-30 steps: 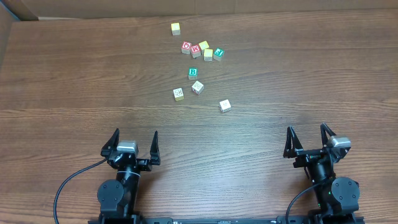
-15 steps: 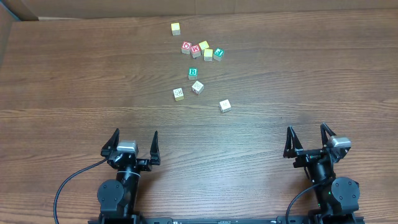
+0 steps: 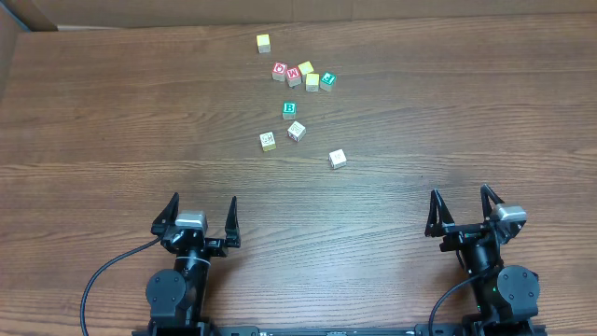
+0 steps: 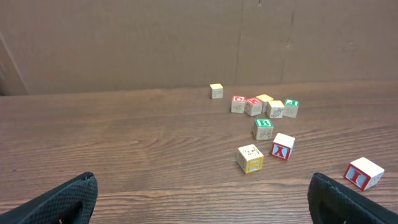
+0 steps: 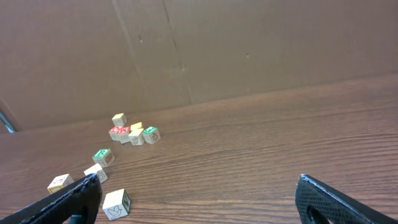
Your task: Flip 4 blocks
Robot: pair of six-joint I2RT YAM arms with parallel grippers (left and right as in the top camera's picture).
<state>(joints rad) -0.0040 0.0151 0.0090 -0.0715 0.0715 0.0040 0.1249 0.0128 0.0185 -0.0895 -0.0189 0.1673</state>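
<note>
Four pale blocks lie loose at the table's far middle. They are a green "B" block [image 3: 289, 110], a cream block with faint marks [image 3: 297, 131], a cream and yellow block [image 3: 268, 141] and a white block [image 3: 338, 159]. In the left wrist view the "B" block [image 4: 263, 128] sits behind a red-marked block [image 4: 283, 146]. My left gripper [image 3: 202, 207] and right gripper [image 3: 461, 201] rest near the front edge, both open and holding nothing, well short of the blocks. The white block [image 5: 116, 203] lies ahead of my right gripper and to its left.
Behind the four blocks sits a tight cluster with red "O" [image 3: 280, 70] and "W" [image 3: 294, 74] cubes, yellow cubes [image 3: 312, 81] and a green-faced cube [image 3: 327, 80]. A lone yellow cube [image 3: 264, 42] lies farther back. A cardboard wall [image 4: 186, 43] closes the far side.
</note>
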